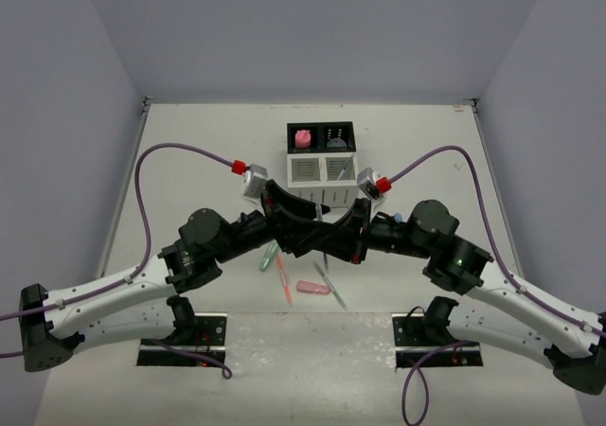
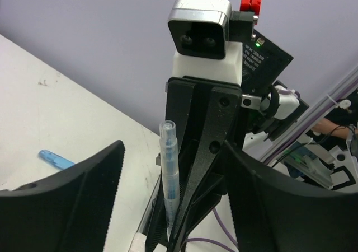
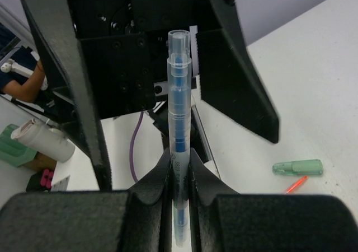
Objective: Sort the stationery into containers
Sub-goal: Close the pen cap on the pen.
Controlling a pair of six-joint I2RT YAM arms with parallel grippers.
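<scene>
Your right gripper (image 3: pixel 179 171) pinches a clear blue pen (image 3: pixel 179 95) near one end. Your left gripper (image 2: pixel 173 162) is spread wide, flanking the pen; the organizer (image 1: pixel 308 168) sits at twelve o'clock of them.

Blue pen (image 3: pixel 179 123) in clear glossy plastic (blue core showing through), right gripper (image 3: pixel 179 176) matt black plastic, table (image 3: pixel 313 84) matt white

Left arm (image 1: pixel 104 298) and right arm (image 1: pixel 530 303): white lower links, black joints, purple cables (image 1: pixel 151 175), red connectors (image 1: pixel 239 168); left pincer (image 2: pixel 174 151) black, saw-toothed inner edges.
</scene>
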